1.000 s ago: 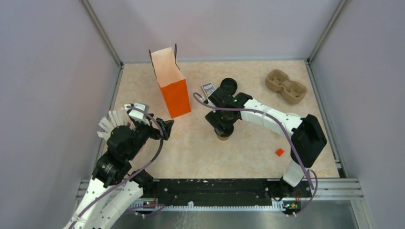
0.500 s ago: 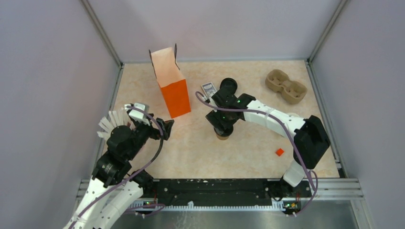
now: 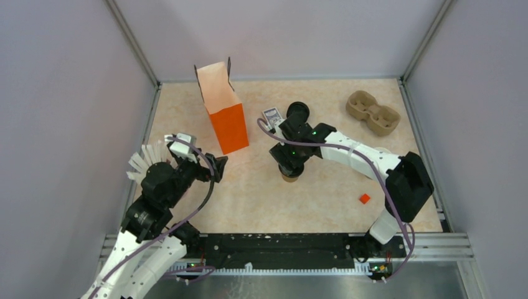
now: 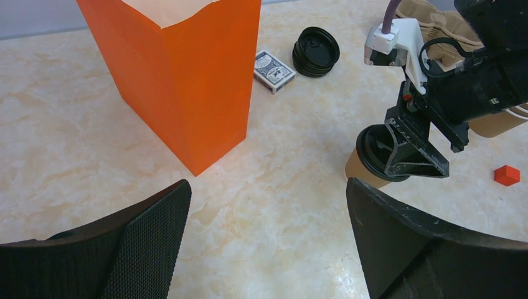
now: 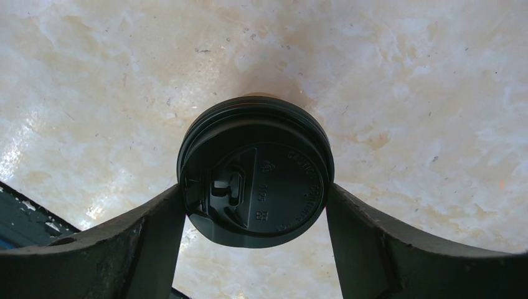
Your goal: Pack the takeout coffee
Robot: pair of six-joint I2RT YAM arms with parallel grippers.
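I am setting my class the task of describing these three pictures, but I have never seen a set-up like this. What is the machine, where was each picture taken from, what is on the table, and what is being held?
The machine is two robot arms bolted at the near edge of a table, each ending in a two-finger gripper. The overhead picture looks down from above and behind the arms. The other two come from cameras on the wrists. On the table are an upright orange bag, a card deck, a stack of black lids, a brown two-cup carrier and a small red cube. The right gripper clasps a black lid by its sides, on top of a small paper cup. The left gripper is wide open and empty.
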